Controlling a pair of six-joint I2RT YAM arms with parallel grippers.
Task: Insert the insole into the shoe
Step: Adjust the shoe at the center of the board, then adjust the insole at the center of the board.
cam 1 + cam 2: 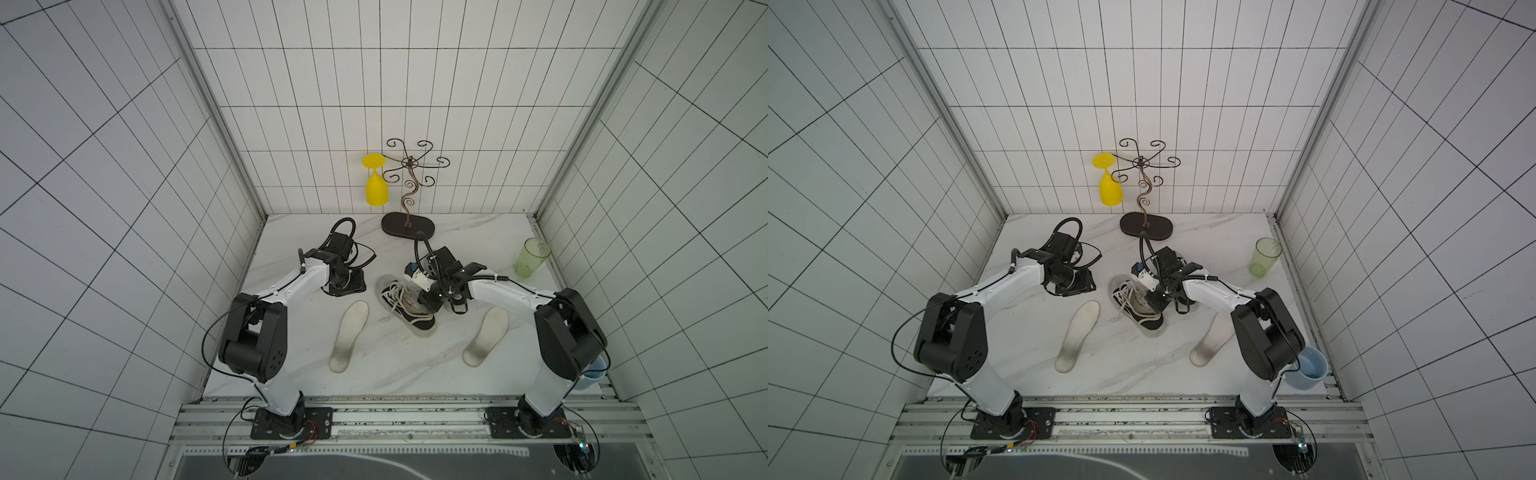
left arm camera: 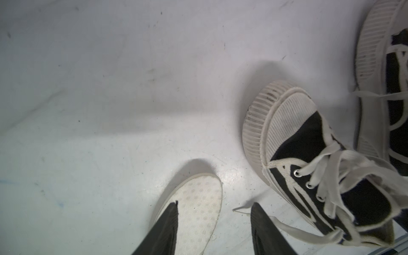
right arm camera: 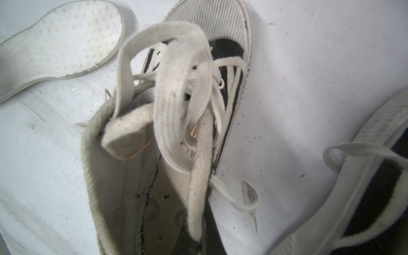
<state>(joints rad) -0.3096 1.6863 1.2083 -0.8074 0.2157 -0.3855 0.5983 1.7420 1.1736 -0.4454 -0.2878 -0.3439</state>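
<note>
Your left gripper [image 2: 215, 205] hangs low over the table [image 1: 395, 374] with its jaws apart and nothing between them. The insole [image 2: 196, 198] lies flat beneath it: one finger [image 2: 169, 225] covers the insole's toe end, while the other stands off its edge, beside a loose lace end [image 2: 240, 208]. In both top views you see this insole lying just beside the black-and-white shoe [image 1: 399, 305], on the left arm's side of it. Your right gripper [image 1: 430, 300] sits at that shoe's collar with its jaws together; you cannot tell whether they pinch the cloth. A second insole [image 1: 487, 336] lies well apart, on the right arm's side. The print on the green cup [image 1: 532, 257] is too small to read, and the orange marks [image 3: 189, 141] inside the shoe are too blurred
</note>
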